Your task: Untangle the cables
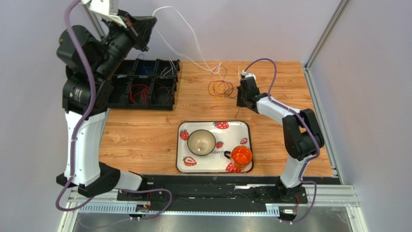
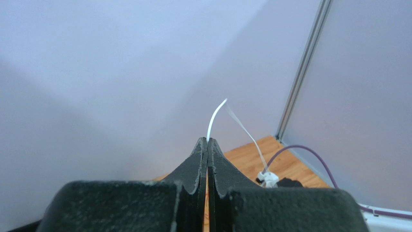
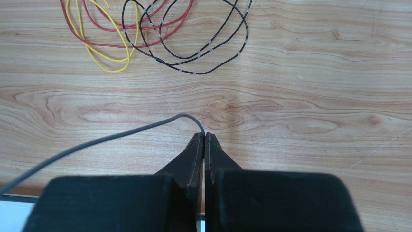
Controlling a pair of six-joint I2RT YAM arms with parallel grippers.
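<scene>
The tangle of cables (image 1: pixel 221 88) lies on the wooden table at the back centre. In the right wrist view it shows as red (image 3: pixel 159 30), yellow (image 3: pixel 112 63) and black (image 3: pixel 208 48) loops. My left gripper (image 1: pixel 154 20) is raised high at the back left and is shut on a white cable (image 1: pixel 186 29) that hangs down to the tangle. The left wrist view shows this cable (image 2: pixel 213 121) coming out of the closed tips (image 2: pixel 207 140). My right gripper (image 1: pixel 239 100) sits low beside the tangle, shut (image 3: pixel 203 135) on a thin grey cable (image 3: pixel 121 135).
A black compartment box (image 1: pixel 145 84) holding red, blue and white wires stands at the back left. A strawberry-print tray (image 1: pixel 210 165) at the front centre holds a bowl (image 1: pixel 201 142) and an orange cup (image 1: pixel 241 156). Walls and a metal post close the right side.
</scene>
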